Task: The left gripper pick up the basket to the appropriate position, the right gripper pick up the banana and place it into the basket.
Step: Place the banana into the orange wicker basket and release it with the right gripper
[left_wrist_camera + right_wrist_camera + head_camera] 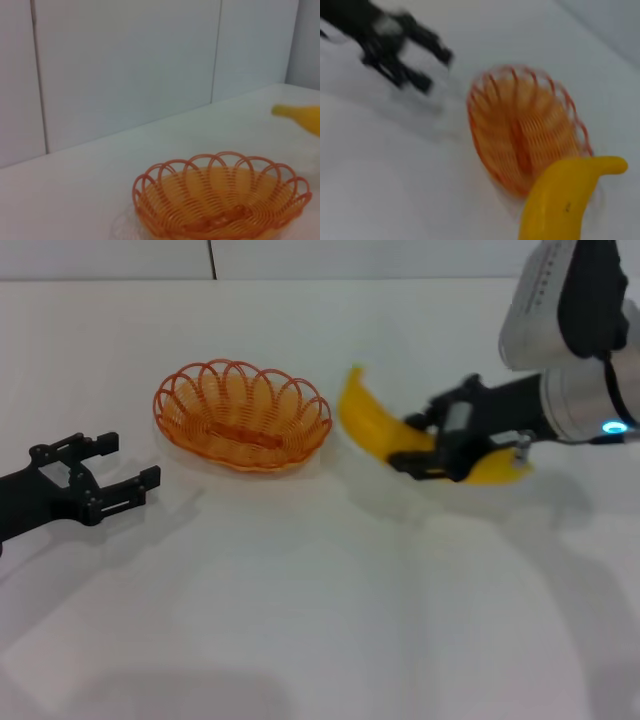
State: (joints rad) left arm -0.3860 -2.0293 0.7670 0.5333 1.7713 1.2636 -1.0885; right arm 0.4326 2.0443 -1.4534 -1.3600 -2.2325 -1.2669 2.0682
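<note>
The orange wire basket (243,414) stands empty on the white table (320,600), left of centre. It also shows in the left wrist view (220,200) and the right wrist view (525,135). My right gripper (420,445) is shut on the yellow banana (385,432) and holds it above the table, just right of the basket. The banana's stem end (610,165) points toward the basket. The banana's tip shows in the left wrist view (302,116). My left gripper (125,468) is open and empty, to the left of the basket and apart from it; it also shows in the right wrist view (427,67).
A pale wall with a vertical seam (212,258) runs behind the table's far edge. Bare table lies in front of the basket and the arms.
</note>
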